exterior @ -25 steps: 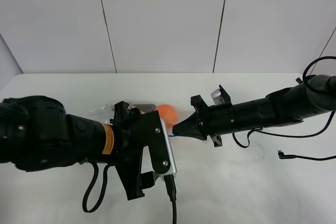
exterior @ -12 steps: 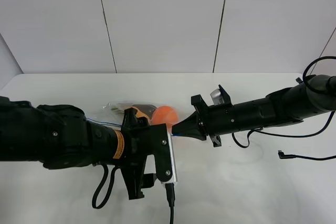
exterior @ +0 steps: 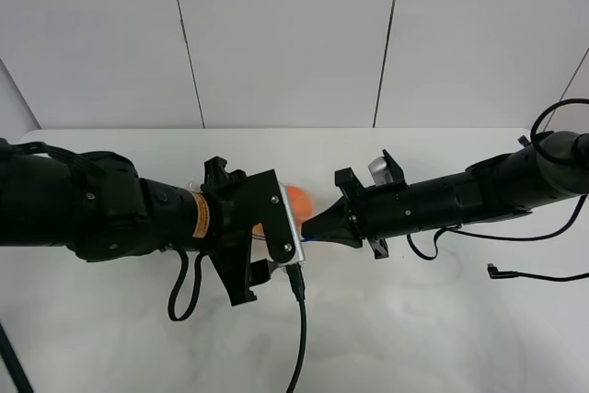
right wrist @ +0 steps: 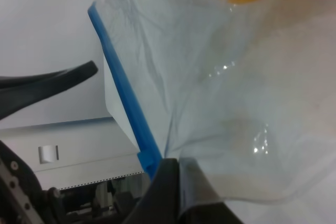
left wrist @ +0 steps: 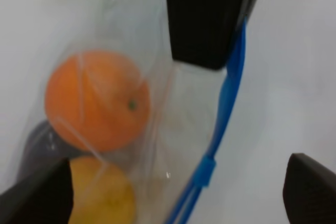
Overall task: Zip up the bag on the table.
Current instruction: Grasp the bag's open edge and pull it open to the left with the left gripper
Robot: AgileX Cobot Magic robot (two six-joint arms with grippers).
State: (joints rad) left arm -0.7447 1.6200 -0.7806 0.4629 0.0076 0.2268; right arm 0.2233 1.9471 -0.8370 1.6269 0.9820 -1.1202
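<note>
The bag [left wrist: 173, 129] is clear plastic and lies on the white table [exterior: 414, 319]. It holds an orange fruit [left wrist: 97, 100] and a yellow fruit [left wrist: 100, 192]. Its blue zip strip [left wrist: 228, 93] runs along one edge. In the high view only the orange fruit [exterior: 296, 198] and a bit of blue strip [exterior: 309, 239] show between the arms. My right gripper [exterior: 310, 226] is shut on the bag's end at the zip strip [right wrist: 123, 93]. My left gripper [left wrist: 176, 169] is open, with its fingers on either side of the strip.
A loose black cable [exterior: 520, 274] lies on the table at the right. Another cable [exterior: 300, 338] hangs from the left wrist toward the front edge. A white panelled wall [exterior: 285, 34] stands behind the table.
My left arm has moved away from the front edge, onto the bag, and now covers most of it. The right arm has stayed still, holding the bag's end.
</note>
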